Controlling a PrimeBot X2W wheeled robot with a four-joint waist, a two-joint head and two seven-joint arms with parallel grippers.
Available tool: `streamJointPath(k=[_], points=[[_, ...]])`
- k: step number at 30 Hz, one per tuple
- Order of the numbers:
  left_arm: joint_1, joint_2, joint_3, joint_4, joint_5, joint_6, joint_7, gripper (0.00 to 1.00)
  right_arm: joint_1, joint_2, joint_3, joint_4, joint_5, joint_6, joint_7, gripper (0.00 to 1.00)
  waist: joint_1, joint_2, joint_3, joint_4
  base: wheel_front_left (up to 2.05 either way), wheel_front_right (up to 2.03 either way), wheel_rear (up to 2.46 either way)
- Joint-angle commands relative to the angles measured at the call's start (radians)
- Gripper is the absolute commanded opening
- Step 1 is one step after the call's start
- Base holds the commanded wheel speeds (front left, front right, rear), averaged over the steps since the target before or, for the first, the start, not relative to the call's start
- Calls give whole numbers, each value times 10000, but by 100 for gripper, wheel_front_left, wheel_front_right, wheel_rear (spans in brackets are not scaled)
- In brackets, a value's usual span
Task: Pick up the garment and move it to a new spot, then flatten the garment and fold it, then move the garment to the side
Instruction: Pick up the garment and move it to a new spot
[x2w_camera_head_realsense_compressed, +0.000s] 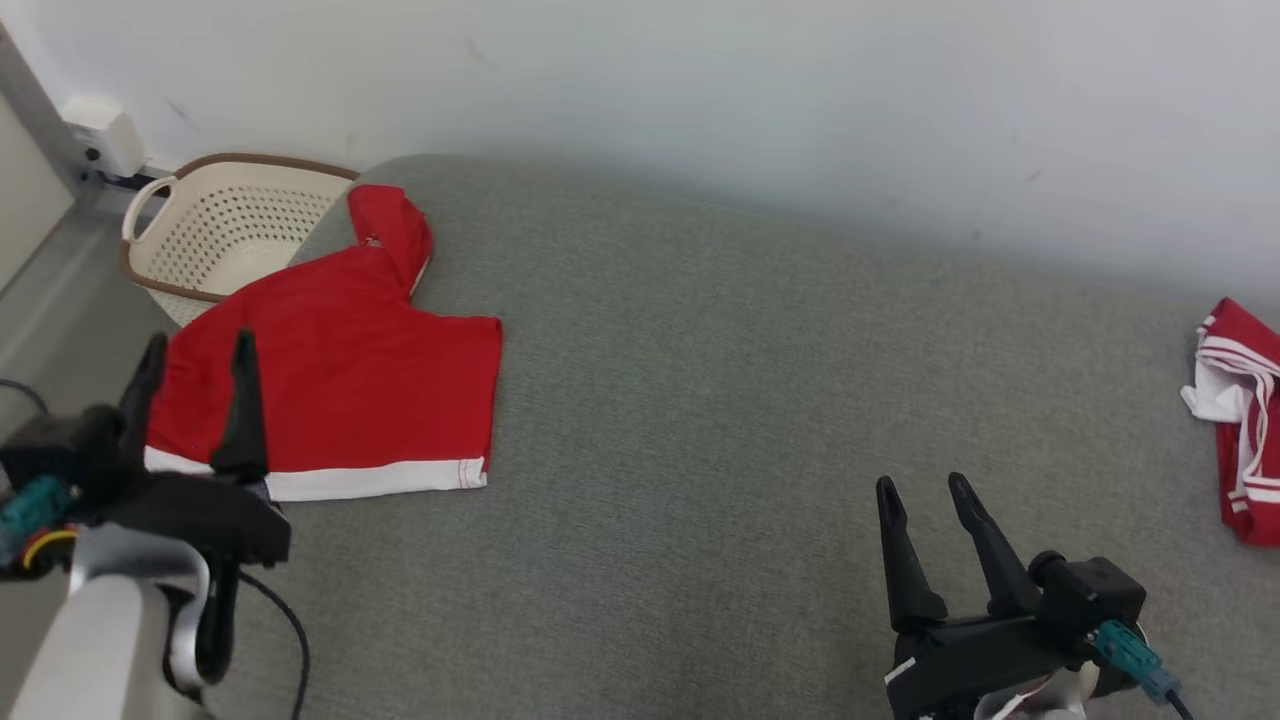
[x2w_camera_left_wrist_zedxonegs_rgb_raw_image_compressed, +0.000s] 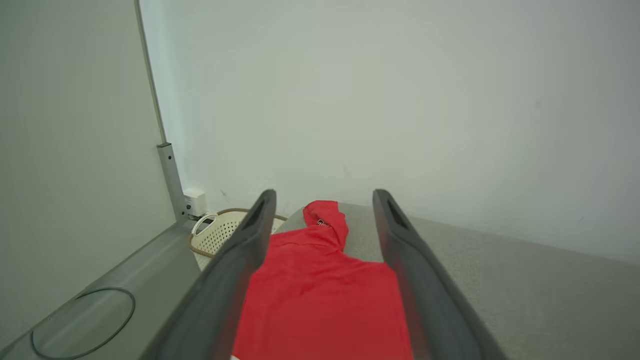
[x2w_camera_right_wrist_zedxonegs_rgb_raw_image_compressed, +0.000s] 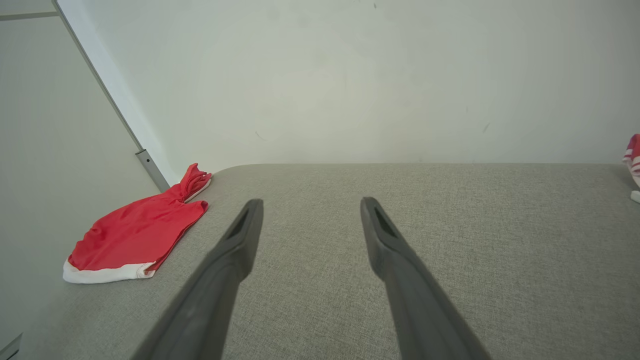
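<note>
The red garment (x2w_camera_head_realsense_compressed: 340, 380) lies flat near the far left corner of the grey surface (x2w_camera_head_realsense_compressed: 700, 400), apparently spread out, not folded. Its white hem faces the near edge and a bunched collar or sleeve points toward the wall. It looks thin, light and limp, so it should sag if lifted by one point. The two hem corners look the safest hold, one per pincer. A small dark tag (x2w_camera_left_wrist_zedxonegs_rgb_raw_image_compressed: 324, 223) shows at the neck, its writing too small to read.

The left pincer (x2w_camera_head_realsense_compressed: 198, 345) hovers over the hem with its fingers spread apart and nothing between them. The right pincer (x2w_camera_head_realsense_compressed: 923, 485) is likewise wide open and empty near the surface's near edge, well apart from the garment.

A cream basket (x2w_camera_head_realsense_compressed: 220, 230) stands just beyond the left corner, and a crumpled red-and-white striped cloth (x2w_camera_head_realsense_compressed: 1240, 420) lies at the right edge.
</note>
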Motion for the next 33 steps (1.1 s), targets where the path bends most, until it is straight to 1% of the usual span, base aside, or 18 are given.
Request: streamJointPath(k=[1,2,4,5,7,8,10,12,14,15,17,20,22,29,33], points=[[-629,182,73,322,-93,-107,116,100,-213,0,178,33,62,4,-88,100,-1,-1,608,-704,0,0,0],[-903,281,121,494,-132,-158,179,100,-318,5,288,48,78,4,-125,100,-1,-1,719,-841,0,0,0],[-1512,289,256,857,-445,-340,265,100,-499,6,421,86,100,4,-168,100,-1,-1,933,-1093,0,0,0],[-1772,514,227,1098,-298,-419,372,100,-590,5,485,101,123,4,-212,100,-1,-1,1054,-1220,0,0,0],[-2323,646,286,1482,-381,-524,397,100,-774,11,585,128,132,4,-257,100,-1,-1,1282,-1461,0,0,0],[-2323,646,286,1482,-381,-524,397,100,-774,11,585,128,132,4,-257,100,-1,-1,1282,-1461,0,0,0],[-2739,1029,197,1990,-83,-546,577,100,-936,5,638,154,126,4,-318,100,-1,-1,1517,-1704,0,0,0],[-3203,1030,310,2427,-316,-580,615,100,-1100,1,626,178,158,4,-374,100,-1,-1,1734,-1934,0,0,0],[-3492,1305,294,2948,-233,-656,758,100,-1220,-13,645,231,172,4,-447,100,-1,-1,1919,-2166,0,0,0],[-3660,1296,356,3160,-359,-680,791,100,-1276,-13,660,264,168,4,-469,100,-1,-1,1997,-2270,0,0,0],[-4044,1435,411,3785,-453,-785,982,100,-1437,-37,681,334,182,4,-562,100,-1,-1,2223,-2549,0,0,0],[-4368,1718,446,4359,-411,-820,1198,100,-1591,-53,792,392,235,4,-619,100,-1,-1,2466,-2829,0,0,0],[-4625,1763,501,4699,-532,-843,1281,100,-1701,-76,817,414,276,4,-681,100,-1,-1,2621,-2992,0,0,0],[-5508,2305,475,5930,-500,-978,1713,100,-2121,-78,983,458,321,4,-771,100,-1,-1,3223,-3537,0,0,0],[-5991,2522,358,6677,-436,-1005,2014,100,-2312,-63,1043,485,339,4,-840,100,-1,-1,3528,-3780,0,0,0]])
